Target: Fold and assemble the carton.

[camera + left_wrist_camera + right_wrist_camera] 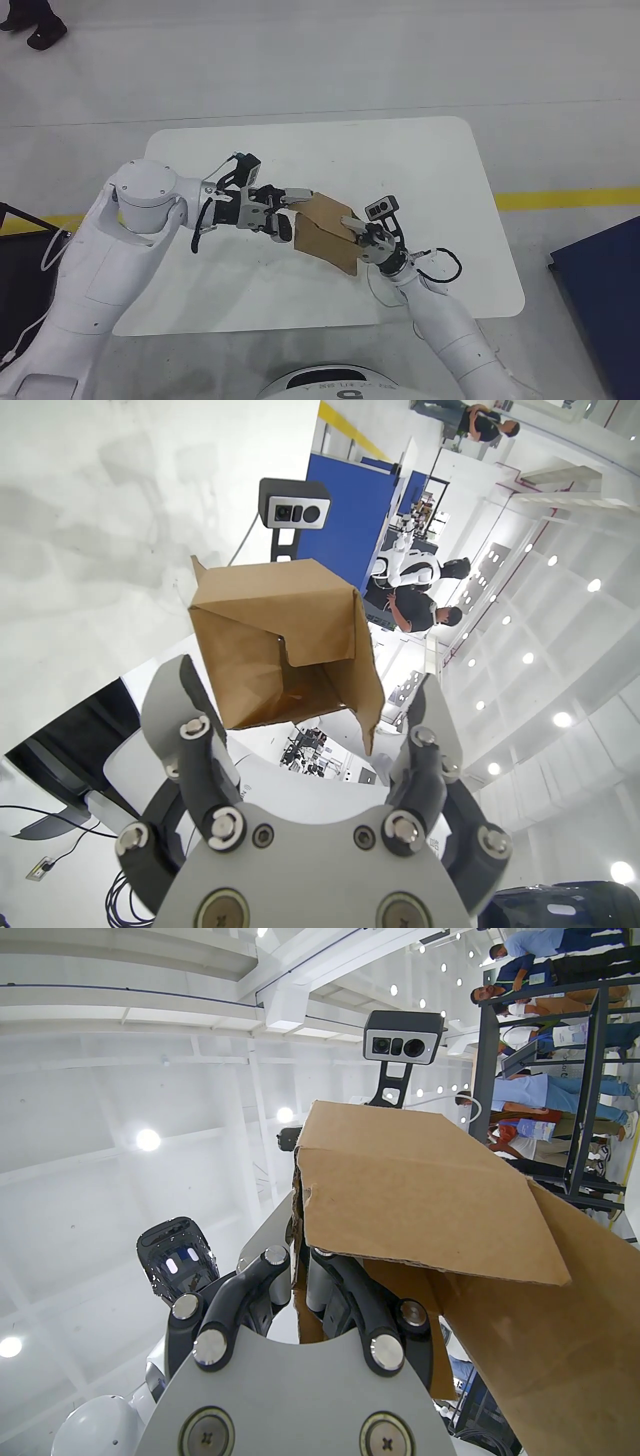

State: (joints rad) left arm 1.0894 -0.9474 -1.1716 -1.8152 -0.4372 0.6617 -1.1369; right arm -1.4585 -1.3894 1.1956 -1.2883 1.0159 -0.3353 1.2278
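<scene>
Aloft, right tool (299, 1238) pinches carton (415, 1198) edge.

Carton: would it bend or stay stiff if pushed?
The carton probably bends easily: its flaps are loose and open. It likely weighs little, since the right gripper holds it up by one thin wall. The ragged edge suggests rough pushing could rip it.

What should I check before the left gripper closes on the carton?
1. Right gripper hold on carton: ok, shut on a wall edge.
2. Left gripper open: ok, fingers sit either side of the carton's open end.
3. Carton opened into a tube: ok.
4. Near-end flaps folded in: not ok, one flap sticks out.
5. Far end closed: cannot tell.
</scene>
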